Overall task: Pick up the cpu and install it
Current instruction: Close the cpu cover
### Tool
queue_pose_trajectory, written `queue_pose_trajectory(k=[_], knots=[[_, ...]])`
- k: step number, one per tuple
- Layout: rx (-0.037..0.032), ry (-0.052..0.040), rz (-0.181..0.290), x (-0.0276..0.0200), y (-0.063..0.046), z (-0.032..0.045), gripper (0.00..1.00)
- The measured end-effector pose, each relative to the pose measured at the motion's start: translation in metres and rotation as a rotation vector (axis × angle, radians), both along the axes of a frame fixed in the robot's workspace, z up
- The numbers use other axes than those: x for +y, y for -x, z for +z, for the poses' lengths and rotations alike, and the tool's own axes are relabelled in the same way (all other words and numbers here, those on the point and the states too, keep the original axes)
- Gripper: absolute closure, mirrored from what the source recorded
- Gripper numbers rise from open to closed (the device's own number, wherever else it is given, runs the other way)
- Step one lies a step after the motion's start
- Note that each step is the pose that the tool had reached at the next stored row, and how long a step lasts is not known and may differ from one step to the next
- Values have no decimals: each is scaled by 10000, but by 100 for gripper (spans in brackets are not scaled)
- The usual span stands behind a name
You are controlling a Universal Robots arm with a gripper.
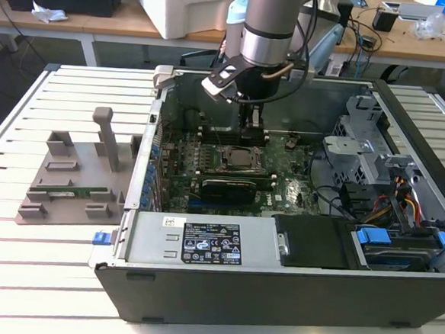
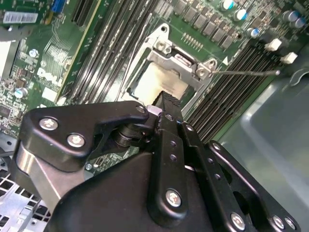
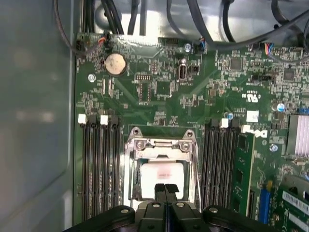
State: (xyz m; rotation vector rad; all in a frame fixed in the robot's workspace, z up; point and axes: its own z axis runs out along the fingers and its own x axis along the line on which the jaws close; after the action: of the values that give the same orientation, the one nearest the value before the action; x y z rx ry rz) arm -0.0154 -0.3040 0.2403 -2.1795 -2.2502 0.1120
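Note:
The cpu (image 3: pixel 161 175) is a pale, shiny square lying flat inside the open metal socket frame (image 3: pixel 161 144) on the green motherboard. It also shows as a light patch in the second wrist view (image 2: pixel 155 83) and in the exterior view (image 1: pixel 240 159). My gripper (image 3: pixel 165 187) hangs just above the cpu's near edge, fingers pressed together with nothing between them. The exterior view has the gripper (image 1: pixel 253 129) inside the computer case, a little behind the socket. The black fingertips (image 2: pixel 168 102) hide part of the cpu in the second wrist view.
Black memory slots (image 3: pixel 100 164) flank the socket on both sides. The case wall (image 3: pixel 34 121) rises close beside the board. A power supply (image 1: pixel 202 238) and drive cage (image 1: pixel 375 170) fill the case front and right. A grey holder (image 1: pixel 69 179) lies on the slatted table.

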Motion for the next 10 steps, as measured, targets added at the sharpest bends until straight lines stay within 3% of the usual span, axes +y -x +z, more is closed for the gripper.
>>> queue_pose_trajectory(k=[10], knots=[[0, 0, -1, 0, 153, -8, 89]])
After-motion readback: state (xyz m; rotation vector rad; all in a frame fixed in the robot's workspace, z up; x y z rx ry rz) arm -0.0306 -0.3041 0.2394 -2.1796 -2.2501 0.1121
